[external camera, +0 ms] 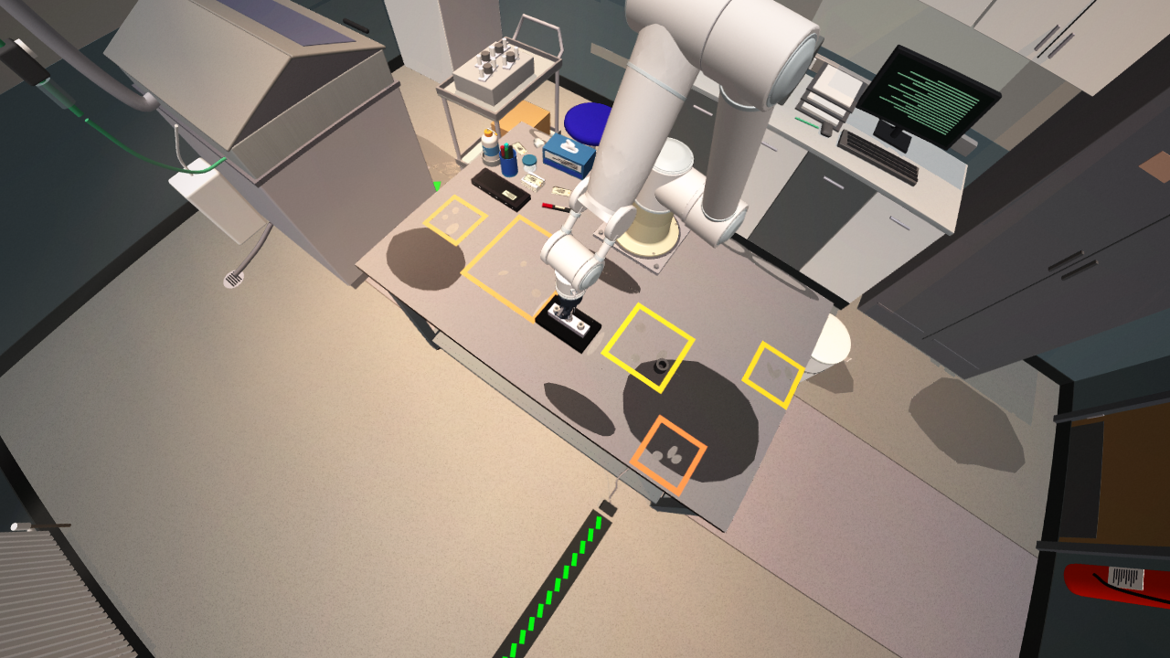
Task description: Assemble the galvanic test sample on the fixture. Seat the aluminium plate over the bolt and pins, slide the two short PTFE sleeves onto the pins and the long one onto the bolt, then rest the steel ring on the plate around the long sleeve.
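The long white PTFE sleeve stands held in my closed gripper, directly over the middle of the aluminium plate. The plate lies on the black fixture near the table's middle, with pins showing at its two ends. The dark steel ring lies on the table at the lower corner of the yellow square, to the right of the fixture. Two short white sleeves sit on the pins at the plate's ends. The bolt is hidden under my gripper.
Behind the work stand my arm's base and a clutter of bottles, a blue box and a black case. Empty marked squares lie to the left, far left and far right.
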